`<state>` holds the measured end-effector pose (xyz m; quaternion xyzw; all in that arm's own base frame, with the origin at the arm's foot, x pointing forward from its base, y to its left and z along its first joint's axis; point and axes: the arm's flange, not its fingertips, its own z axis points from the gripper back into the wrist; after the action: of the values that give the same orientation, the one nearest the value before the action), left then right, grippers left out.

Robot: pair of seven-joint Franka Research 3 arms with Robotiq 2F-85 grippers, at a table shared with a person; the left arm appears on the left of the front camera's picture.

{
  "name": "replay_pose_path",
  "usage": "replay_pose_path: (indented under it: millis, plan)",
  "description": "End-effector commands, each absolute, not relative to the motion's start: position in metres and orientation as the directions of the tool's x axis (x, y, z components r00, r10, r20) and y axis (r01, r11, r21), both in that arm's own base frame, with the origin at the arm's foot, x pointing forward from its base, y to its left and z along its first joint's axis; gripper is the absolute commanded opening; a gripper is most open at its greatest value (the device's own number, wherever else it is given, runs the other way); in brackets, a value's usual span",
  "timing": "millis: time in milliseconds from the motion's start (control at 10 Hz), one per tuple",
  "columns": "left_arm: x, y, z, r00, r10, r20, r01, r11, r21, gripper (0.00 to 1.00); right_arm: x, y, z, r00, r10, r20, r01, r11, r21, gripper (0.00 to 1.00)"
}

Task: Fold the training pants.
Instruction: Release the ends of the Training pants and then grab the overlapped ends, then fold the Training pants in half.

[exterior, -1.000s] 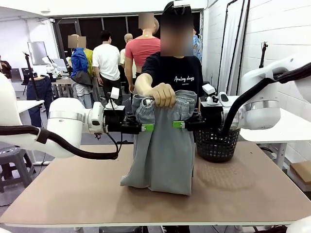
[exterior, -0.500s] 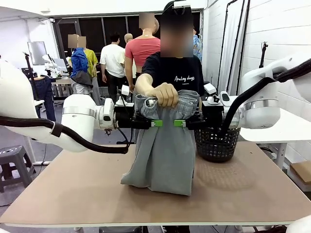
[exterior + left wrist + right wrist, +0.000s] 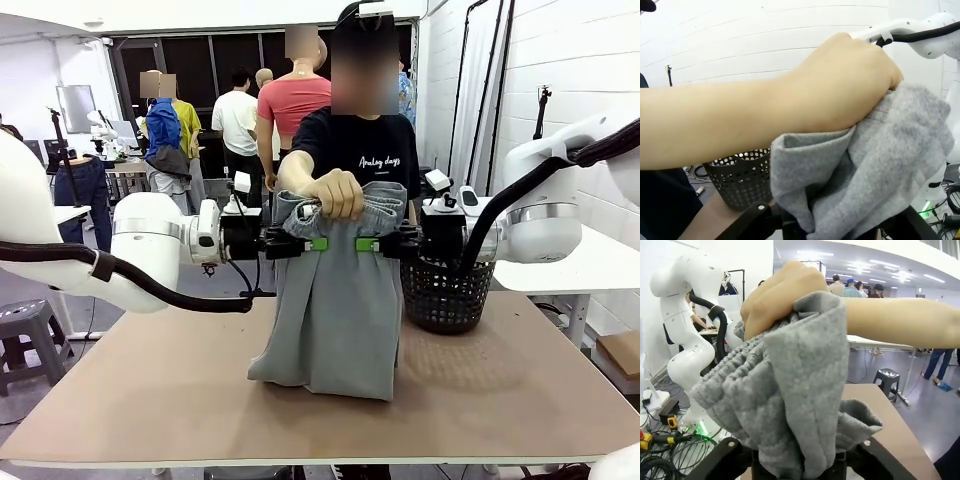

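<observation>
training pants point(image 3: 335, 320) sit inside left tool point(image 3: 837, 225), right tool point(image 3: 795, 462) in wrist views; grip unclear.

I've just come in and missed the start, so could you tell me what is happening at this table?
Across the table, a person's hand holds the grey training pants up by the waistband, their lower end resting on the tabletop. The left pincer and right pincer reach in from either side, each with waistband fabric between its fingers; whether they have clamped it is unclear.
</observation>
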<state>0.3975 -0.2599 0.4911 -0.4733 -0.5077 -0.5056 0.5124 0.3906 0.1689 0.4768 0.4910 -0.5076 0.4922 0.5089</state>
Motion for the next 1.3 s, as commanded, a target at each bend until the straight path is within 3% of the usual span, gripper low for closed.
replay_pose_path:
  millis: [0, 600, 800, 900, 1200]
  plan:
    - [0.393, -0.252, 0.491, -0.055, 0.007, 0.998, 0.997, 0.063, 0.054, 0.00, 0.397, 0.173, 0.482, 0.045, 0.016, 0.999, -0.999, 0.027, 0.045, 0.00]
    - [0.404, -0.259, 0.483, -0.024, 0.001, 1.000, 0.997, 0.068, 0.024, 0.00, 0.396, 0.175, 0.482, 0.067, 0.042, 0.997, -0.997, -0.031, 0.068, 0.00]
    - [0.424, -0.255, 0.486, -0.003, -0.118, 0.993, 0.994, 0.112, 0.017, 0.00, 0.403, 0.172, 0.483, 0.041, 0.016, 0.999, -0.999, -0.011, 0.041, 0.00]
    - [0.402, -0.253, 0.482, -0.006, -0.038, 0.999, 0.998, 0.061, 0.009, 0.00, 0.392, 0.172, 0.476, 0.061, 0.043, 0.997, -0.998, -0.005, 0.061, 0.00]
    - [0.402, -0.253, 0.482, -0.006, -0.038, 0.999, 0.998, 0.061, 0.009, 0.00, 0.392, 0.172, 0.476, 0.061, 0.043, 0.997, -0.998, -0.005, 0.061, 0.00]
